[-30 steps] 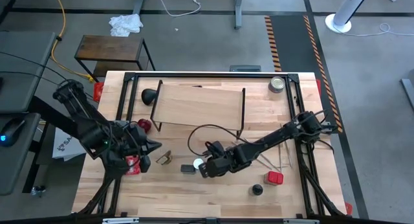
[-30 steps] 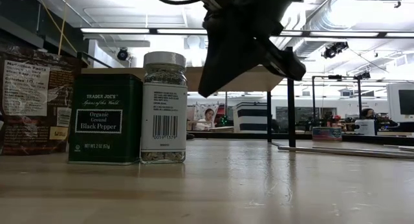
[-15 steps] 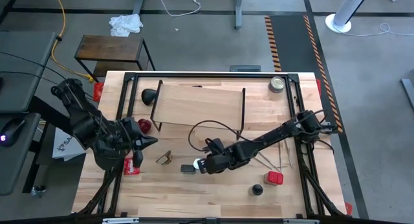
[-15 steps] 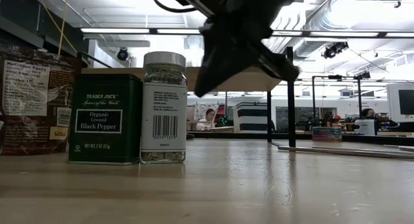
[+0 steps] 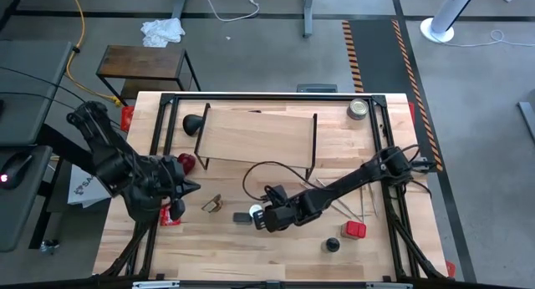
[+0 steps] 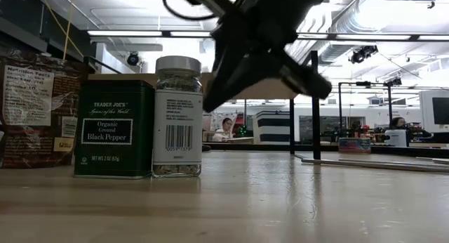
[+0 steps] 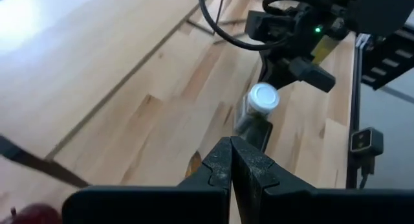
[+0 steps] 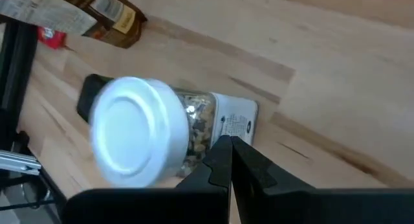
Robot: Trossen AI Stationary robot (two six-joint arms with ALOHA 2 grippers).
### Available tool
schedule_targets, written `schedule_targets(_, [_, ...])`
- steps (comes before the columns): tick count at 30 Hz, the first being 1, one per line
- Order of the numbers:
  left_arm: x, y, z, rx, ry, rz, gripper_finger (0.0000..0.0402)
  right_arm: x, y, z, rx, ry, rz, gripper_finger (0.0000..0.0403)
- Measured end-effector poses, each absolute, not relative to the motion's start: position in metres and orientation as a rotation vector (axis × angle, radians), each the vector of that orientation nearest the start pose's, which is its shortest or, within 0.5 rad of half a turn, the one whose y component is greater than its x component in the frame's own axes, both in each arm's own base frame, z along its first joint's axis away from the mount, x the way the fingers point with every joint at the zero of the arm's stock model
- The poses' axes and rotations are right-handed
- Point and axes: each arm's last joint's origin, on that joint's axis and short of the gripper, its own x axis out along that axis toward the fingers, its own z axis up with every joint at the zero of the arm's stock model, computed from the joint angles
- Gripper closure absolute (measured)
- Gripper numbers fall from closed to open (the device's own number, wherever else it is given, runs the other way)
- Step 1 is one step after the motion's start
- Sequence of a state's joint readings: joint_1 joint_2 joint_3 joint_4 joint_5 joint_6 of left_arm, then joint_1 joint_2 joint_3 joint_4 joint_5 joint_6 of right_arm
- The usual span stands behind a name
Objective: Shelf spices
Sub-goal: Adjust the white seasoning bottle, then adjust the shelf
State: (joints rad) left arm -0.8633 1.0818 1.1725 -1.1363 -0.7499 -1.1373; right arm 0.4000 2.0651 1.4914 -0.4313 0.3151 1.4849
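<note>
One clear jar (image 8: pixel 162 136), white cap, herbs inside, upright.

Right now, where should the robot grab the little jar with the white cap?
Around the glass body just below the white cap. The jar stands upright with a green tin tight against one side, so probably come down from above, fingers across its free sides.

The jar (image 5: pixel 255 210) stands just right of the tin (image 5: pixel 242 217), before the shelf (image 5: pixel 257 134).
</note>
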Motion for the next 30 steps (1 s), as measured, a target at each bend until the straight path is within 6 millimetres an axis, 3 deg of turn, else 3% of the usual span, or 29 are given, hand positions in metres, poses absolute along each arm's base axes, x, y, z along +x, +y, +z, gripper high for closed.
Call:
schedule_targets(5, [0.129, -0.129, 0.336, -0.359, 0.695, 0.304, 0.0402, 0.413, 0.165, 0.159, 1.076, 0.750, -0.585, 0.0403])
schedule_targets(15, [0.119, -0.139, 0.320, -0.430, 0.742, 0.461, 0.0401, 0.423, 0.165, 0.158, 1.084, 0.701, -0.497, 0.0403])
schedule_targets(18, [0.115, -0.126, 0.321, -0.453, 0.629, 0.599, 0.0402, 0.423, 0.163, 0.162, 1.059, 0.711, -0.479, 0.0403])
schedule_targets(22, [0.115, -0.100, 0.326, -0.562, 0.431, 0.751, 0.0401, 0.417, 0.158, 0.184, 1.024, 0.708, -0.456, 0.0403])
schedule_targets(30, [0.124, -0.050, 0.306, -0.605, 0.479, 1.069, 0.0402, 0.402, 0.148, 0.226, 0.994, 0.653, -0.460, 0.0403])
